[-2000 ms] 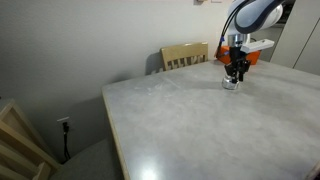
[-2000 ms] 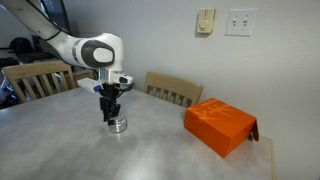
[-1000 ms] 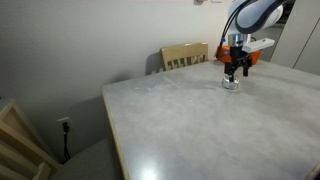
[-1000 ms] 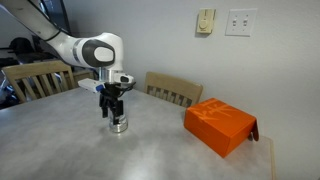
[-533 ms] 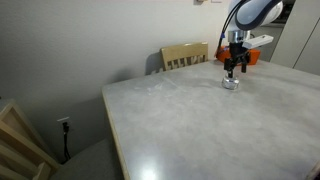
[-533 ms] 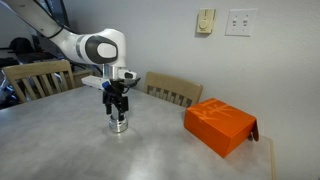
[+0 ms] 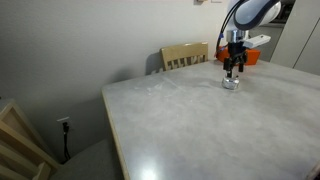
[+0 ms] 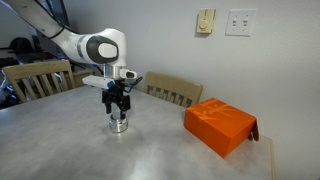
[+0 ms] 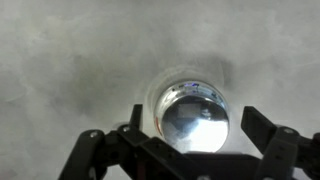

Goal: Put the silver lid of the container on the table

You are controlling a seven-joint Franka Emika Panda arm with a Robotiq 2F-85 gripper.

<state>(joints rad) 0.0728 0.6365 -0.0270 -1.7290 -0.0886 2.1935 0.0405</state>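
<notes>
In an exterior view, the table (image 7: pixel 180 120) carries the container (image 7: pixel 231 84) near its far edge. The gripper (image 7: pixel 234 70) hangs directly above the container with a small gap, pointing straight down. At this range the state of the fingers cannot be read. A wooden chair (image 7: pixel 185 55) stands behind the table, and part of an orange box (image 7: pixel 252 57) shows behind the gripper. In an exterior view from the opposite side, the container (image 8: pixel 119 124) stands upright on the table (image 8: pixel 60 150), well apart from the orange box (image 8: pixel 220 125). The gripper (image 8: pixel 119 104) is centred over the container, just clear of its top. The fingers (image 8: pixel 113 103) appear widely spread, with nothing visible between them. In the wrist view, the container (image 9: pixel 193 115) sits on the table (image 9: pixel 60 60) below the gripper (image 9: pixel 185 140). The silver lid (image 9: pixel 196 120) appears as the shiny round face on top of the container. The fingers (image 9: pixel 92 148) stand wide apart, one on each side of the container, clamped on nothing and not touching it.
</notes>
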